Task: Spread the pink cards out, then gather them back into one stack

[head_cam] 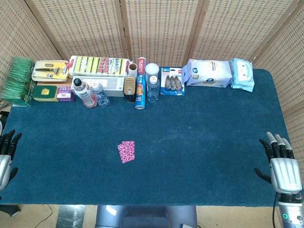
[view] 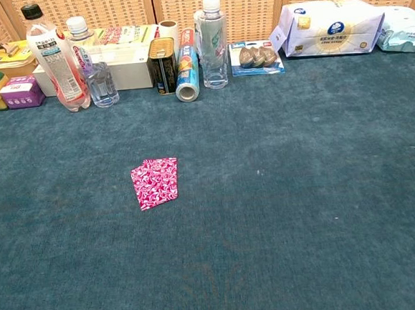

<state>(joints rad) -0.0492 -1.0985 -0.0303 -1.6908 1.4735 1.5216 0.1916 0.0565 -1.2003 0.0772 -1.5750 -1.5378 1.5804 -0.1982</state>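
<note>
With the pink cards (head_cam: 126, 151) lying slightly fanned on the tabletop (head_cam: 204, 137), left of centre, and the left hand (head_cam: 5, 154) and right hand (head_cam: 281, 164) apart, empty, at opposite edges, fingertip pressure may drag several thin cards together.

Blue cloth on the table (view: 327, 210), matt and a little fuzzy, napped like felt. The pink cards (view: 155, 182), left of centre in the chest view, look like smooth printed paper with a faint sheen. Upper left, clear glossy plastic on the bottles (view: 58, 62), and the tall bottle (view: 212, 43) beside them is just as shiny. The lying tube (view: 187, 74) shows glossy printed wrap with a metallic end. Upper right, the wipes packs (view: 330, 27) are soft, slick plastic film. Behind it all, screens (head_cam: 156, 28) of woven cane in wooden frames, rough and matt. At the right edge, the right hand (head_cam: 283, 167) shows brushed silver metal with black matt fingers.
</note>
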